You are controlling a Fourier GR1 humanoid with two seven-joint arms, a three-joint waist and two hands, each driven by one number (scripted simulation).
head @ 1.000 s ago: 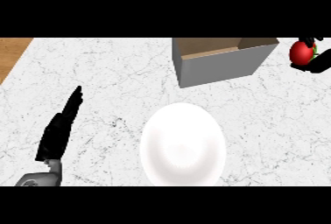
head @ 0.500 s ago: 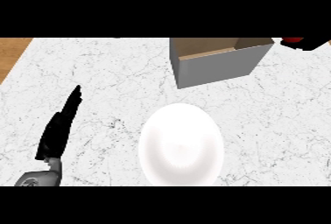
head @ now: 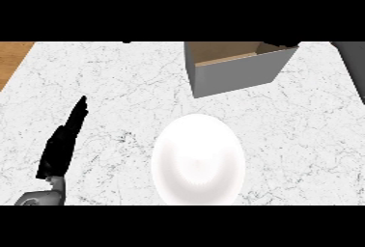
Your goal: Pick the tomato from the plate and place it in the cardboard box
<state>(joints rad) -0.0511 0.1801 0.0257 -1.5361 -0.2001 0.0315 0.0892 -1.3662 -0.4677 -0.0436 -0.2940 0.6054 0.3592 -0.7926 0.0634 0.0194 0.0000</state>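
The white plate (head: 199, 159) lies near the counter's front with nothing on it. The open cardboard box (head: 235, 72) stands at the back, right of centre. No tomato shows anywhere. My left hand (head: 64, 142) is held edge-on above the counter at the left, open with straight fingers, well apart from the plate. Of my right hand (head: 288, 44) only a dark sliver shows at the view's top edge, by the box's far right corner. Its grey forearm (head: 351, 62) comes in at the right edge.
The white marble counter (head: 114, 87) spreads between my left hand and the box. A wooden strip (head: 13, 58) shows past the counter's left edge at the back.
My right hand with the tomato has moved left along the top edge toward the box and almost out of view; the tomato no longer shows. The left hand and the plate have not moved.
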